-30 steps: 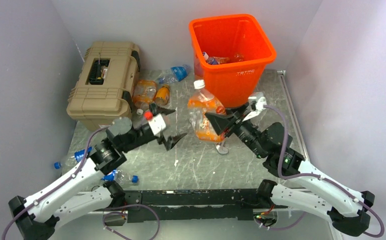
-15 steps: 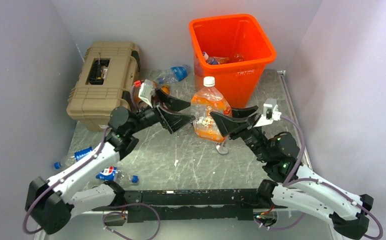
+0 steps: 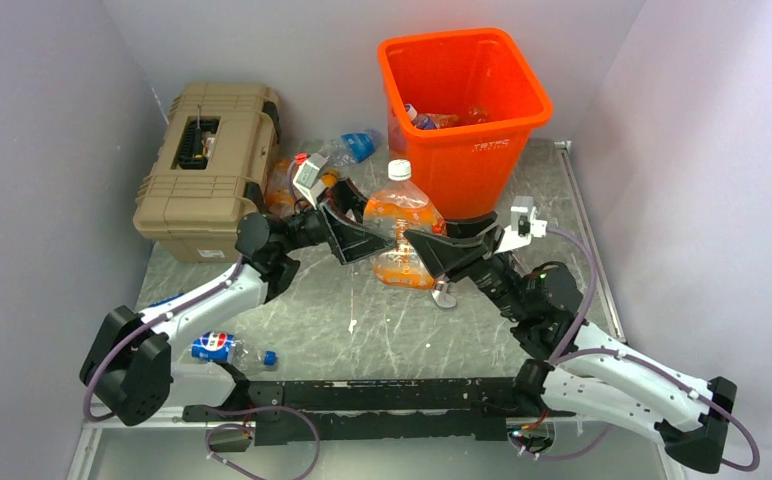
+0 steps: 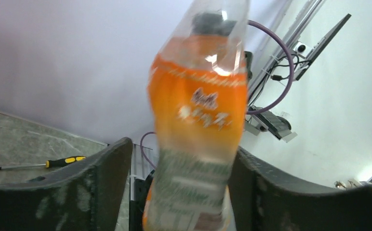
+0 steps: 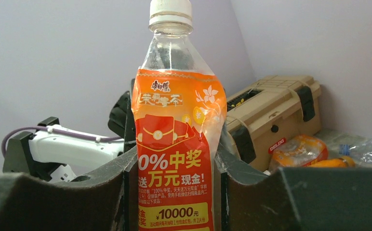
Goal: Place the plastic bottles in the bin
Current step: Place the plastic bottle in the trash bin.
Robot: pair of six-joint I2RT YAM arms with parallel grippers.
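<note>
Bottle [image 5: 177, 144], one, clear crinkled plastic, orange label, white cap, upright, clamped in right hand [image 5: 174, 163]; left hand [image 4: 179, 149] spread open around it, on near side of square orange bin [image 3: 462, 160].

Left arm [image 3: 207, 300], right arm [image 3: 612, 368] extended forward, converging. Right gripper [image 5: 174, 166] clamped on bottle [image 5: 174, 120]; left gripper [image 4: 181, 166] jaws apart, straddling same bottle.
</note>
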